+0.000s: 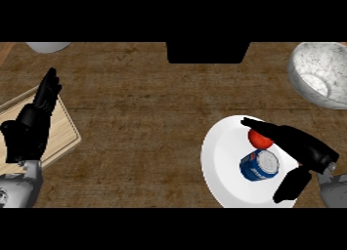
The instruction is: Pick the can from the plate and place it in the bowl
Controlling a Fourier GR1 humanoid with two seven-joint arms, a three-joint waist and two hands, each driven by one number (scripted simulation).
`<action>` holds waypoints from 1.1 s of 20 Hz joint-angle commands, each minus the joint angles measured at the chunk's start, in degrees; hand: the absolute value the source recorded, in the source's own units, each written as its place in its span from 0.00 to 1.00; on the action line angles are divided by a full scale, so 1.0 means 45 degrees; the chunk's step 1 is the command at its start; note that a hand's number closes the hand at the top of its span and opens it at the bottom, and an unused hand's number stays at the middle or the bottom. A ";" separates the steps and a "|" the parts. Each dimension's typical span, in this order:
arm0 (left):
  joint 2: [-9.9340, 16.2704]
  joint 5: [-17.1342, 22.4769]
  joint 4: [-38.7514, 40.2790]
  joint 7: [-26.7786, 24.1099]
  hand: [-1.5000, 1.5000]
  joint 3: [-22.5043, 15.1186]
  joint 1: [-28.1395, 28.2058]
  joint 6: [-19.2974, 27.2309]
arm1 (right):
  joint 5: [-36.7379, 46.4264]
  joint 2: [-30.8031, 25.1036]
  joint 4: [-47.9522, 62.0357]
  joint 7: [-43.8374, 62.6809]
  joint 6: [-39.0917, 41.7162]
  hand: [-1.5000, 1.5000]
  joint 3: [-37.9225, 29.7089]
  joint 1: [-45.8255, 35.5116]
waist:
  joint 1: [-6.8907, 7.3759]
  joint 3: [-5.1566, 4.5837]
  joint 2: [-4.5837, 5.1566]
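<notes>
The scene is filled by a brown wooden counter (pixel 147 122), seen from steeply above. At the near right a large white plate (pixel 223 171) is set on it, and at the far right a grey speckled bowl (pixel 327 73) is found, well apart from the plate and partly cut by the view's edge. At the left a pale wooden cutting board (pixel 64 134) is laid at an angle, running out of view at the left edge. A dark rectangular object (pixel 207 52) is seen at the far edge near the middle, and a small part of a pale grey rounded object (pixel 47 46) is shown at the far left; neither can be identified. The left hand (pixel 32 122) is held open over the cutting board, with its fingers straight and pointed toward the far side, and nothing is held in it. The right hand (pixel 306 149) is spread wide over the right part of the plate, with its fingers stretched to the far left and its thumb pointed toward the near side; nothing is enclosed by it. The blue and white can (pixel 259 166) is standing on the plate, in the gap between the fingers and the thumb. A small red rounded object (pixel 259 140) is placed just beyond the can on the plate, partly covered by the fingers; whether it is touched cannot be told.
</notes>
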 commanded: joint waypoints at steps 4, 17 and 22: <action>-0.0529 -0.0618 0.0117 0.0681 0.50 0.0369 -0.0969 -0.0200 | 0.1379 0.1365 0.1099 -0.0634 0.0054 0.00 -0.0060 -0.0258 | -0.0033 0.0002 0.0001; -0.0939 -0.0843 0.0183 0.0162 0.50 0.0922 -0.0527 -0.0995 | 0.3994 0.1991 0.2031 -0.3512 -0.1136 1.00 -0.0106 -0.0020 | -0.0028 0.0001 -0.0001; -0.1258 -0.1324 0.0411 0.0028 0.50 0.0939 -0.0546 -0.0801 | 0.4115 0.1600 0.0688 -0.4251 -0.0975 1.00 -0.0457 0.1095 | -0.0071 0.0000 -0.0007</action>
